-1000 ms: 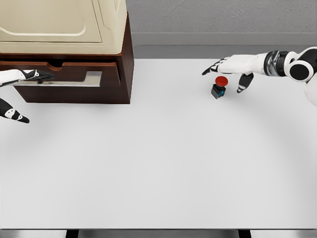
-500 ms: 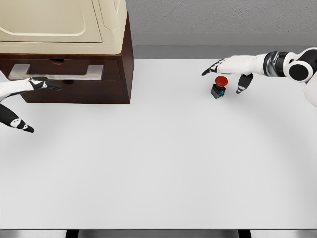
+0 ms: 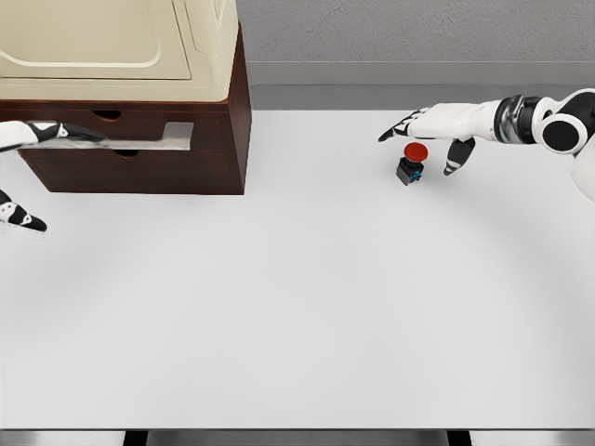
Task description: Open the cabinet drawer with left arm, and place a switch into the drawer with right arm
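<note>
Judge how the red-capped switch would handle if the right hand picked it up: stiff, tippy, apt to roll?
The switch looks rigid: a dark blocky base under a round red cap. Standing upright with the cap wider than the base, it may tip if nudged sideways. On its side, the round cap might let it roll. The right hand hovers open over it.

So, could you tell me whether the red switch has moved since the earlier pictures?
No. The red switch sits at the same spot on the white table, just under the right hand, equally far from the cabinet.
</note>
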Motion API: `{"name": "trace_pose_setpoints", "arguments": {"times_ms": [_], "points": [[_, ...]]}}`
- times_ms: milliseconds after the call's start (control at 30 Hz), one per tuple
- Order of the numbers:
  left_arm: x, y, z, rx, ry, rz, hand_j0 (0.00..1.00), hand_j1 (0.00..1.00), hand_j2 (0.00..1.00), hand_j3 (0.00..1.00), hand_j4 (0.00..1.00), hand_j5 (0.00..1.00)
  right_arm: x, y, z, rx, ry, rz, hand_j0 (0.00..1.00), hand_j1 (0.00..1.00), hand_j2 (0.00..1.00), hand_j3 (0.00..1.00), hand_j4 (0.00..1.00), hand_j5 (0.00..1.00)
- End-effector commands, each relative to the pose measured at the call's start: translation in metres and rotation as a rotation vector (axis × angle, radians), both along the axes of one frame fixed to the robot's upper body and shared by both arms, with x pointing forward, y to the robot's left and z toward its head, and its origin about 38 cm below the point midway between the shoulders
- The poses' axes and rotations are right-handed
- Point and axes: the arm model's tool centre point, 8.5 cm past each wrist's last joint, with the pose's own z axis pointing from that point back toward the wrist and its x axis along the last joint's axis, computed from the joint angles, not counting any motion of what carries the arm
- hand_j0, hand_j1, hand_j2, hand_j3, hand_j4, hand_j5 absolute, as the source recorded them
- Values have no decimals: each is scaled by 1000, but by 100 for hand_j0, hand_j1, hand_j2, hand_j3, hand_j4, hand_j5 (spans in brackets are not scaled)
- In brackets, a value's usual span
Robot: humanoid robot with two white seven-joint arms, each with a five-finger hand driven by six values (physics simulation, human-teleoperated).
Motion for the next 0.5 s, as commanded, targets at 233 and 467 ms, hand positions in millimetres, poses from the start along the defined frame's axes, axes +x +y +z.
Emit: {"name": "trace_pose_setpoints", "arguments": {"times_ms": [233, 467], "points": [[26, 5, -23, -13, 29, 93, 100, 100, 100, 100, 100, 100, 0, -1, 0, 6, 1, -4, 100, 100, 100, 100, 100, 100], [39, 4, -42, -6, 36, 114, 100, 100, 100, 100, 100, 100, 0, -1, 1, 6, -1, -4, 100, 100, 100, 100, 100, 100]]}}
